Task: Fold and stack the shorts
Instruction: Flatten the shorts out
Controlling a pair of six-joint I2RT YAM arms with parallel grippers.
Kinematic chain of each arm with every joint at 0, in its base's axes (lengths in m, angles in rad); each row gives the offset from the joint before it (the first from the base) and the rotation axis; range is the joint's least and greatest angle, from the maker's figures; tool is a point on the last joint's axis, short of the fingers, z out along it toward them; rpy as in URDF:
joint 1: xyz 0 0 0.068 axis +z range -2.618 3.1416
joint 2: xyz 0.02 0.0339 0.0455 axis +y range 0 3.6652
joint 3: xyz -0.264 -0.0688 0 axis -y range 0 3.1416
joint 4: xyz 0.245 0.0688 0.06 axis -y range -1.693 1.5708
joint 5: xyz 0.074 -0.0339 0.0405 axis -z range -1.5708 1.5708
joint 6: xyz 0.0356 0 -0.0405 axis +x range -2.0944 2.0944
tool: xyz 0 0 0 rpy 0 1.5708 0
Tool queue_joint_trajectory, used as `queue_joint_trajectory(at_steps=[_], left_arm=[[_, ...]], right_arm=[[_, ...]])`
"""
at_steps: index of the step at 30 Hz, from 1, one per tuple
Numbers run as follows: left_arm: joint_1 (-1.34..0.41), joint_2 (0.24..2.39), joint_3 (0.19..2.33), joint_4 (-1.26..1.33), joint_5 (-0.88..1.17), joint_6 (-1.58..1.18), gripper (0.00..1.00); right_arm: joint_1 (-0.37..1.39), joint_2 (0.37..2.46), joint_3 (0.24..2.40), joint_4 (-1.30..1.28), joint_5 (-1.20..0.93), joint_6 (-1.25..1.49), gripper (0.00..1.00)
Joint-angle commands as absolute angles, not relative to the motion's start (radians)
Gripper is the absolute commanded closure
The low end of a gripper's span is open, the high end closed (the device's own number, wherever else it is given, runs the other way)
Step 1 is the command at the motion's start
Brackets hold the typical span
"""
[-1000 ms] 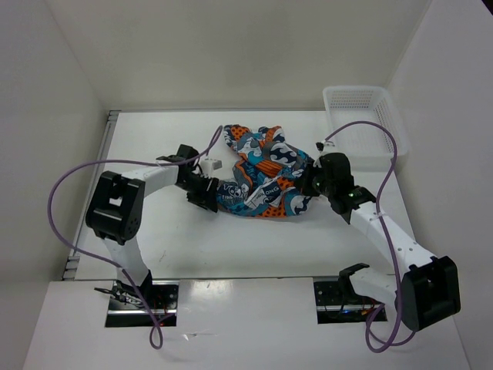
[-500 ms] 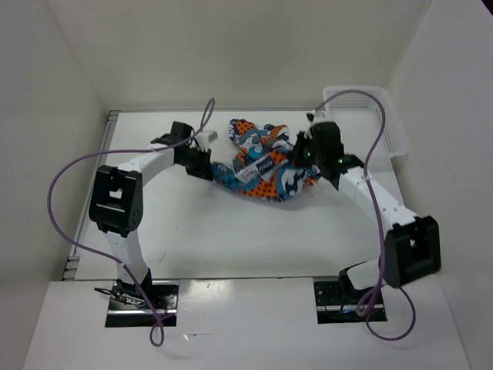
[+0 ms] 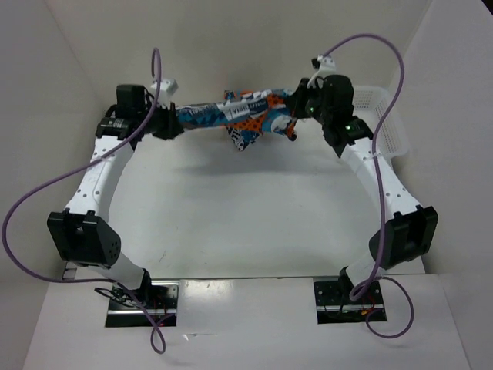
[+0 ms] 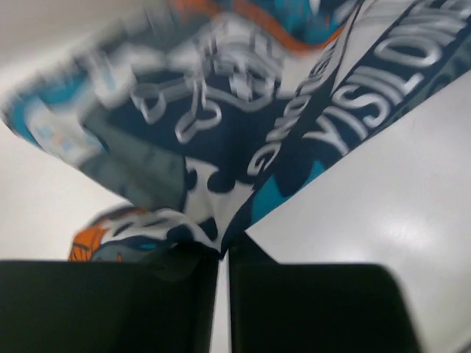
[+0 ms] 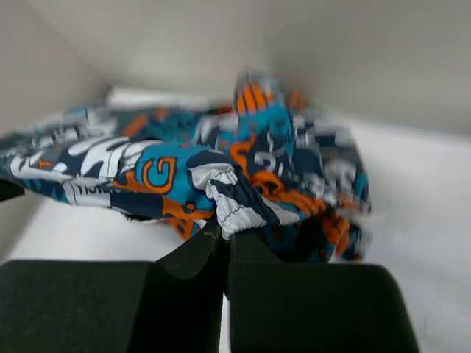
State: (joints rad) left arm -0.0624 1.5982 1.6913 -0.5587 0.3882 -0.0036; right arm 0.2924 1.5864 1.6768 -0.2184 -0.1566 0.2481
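**Shorts stretched between two grippers along the far edge of the worktop**

Surface and room: a plain white worktop (image 3: 231, 208), enclosed by white walls (image 3: 231, 46) at the back and on both sides.

Count: one pair of shorts (image 3: 231, 114), one white mesh basket (image 3: 377, 116), two arms and two purple cables (image 3: 370, 36), one looping from each arm.

The shorts form a narrow horizontal band over the far edge. A loose fold hangs at mid-span (whether it touches the worktop cannot be told).

The left gripper (image 3: 171, 123) is near the far left corner. Its fingers are pinched together on one end of the cloth, which the left wrist view shows drawn out from between the tips (image 4: 223, 254).

The right gripper (image 3: 296, 108) is clamped on the other end, its tips (image 5: 224, 235) nipping a white-edged hem.

The basket sits in the far right corner, partly hidden behind the right arm and apart from the shorts.
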Motion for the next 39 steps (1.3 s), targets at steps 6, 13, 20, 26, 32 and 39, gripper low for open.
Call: queue_joint_trajectory(at_steps=[6,13,20,26,32,39], left_arm=[[-0.103,1.559,1.231,-0.862,0.371,0.000,0.54],[-0.022,1.559,1.170,-0.769,0.305,0.000,0.43],[0.052,1.715,1.186,-0.545,0.150,0.000,0.41],[0.094,1.778,1.229,-0.448,0.172,0.000,0.36],[0.094,1.844,1.230,-0.428,0.150,0.000,0.32],[0.094,1.901,1.212,-0.428,0.120,0.000,0.32]], right_arm=[[0.330,1.476,1.094,-0.256,-0.244,0.334,0.75],[0.330,1.358,0.896,-0.275,-0.206,0.388,0.38],[0.330,1.289,0.821,-0.250,-0.097,0.507,0.41],[0.330,1.319,0.767,-0.174,-0.078,0.652,0.42],[0.330,1.449,0.767,-0.098,-0.087,0.678,0.32],[0.330,1.606,0.815,-0.119,-0.097,0.678,0.29]])
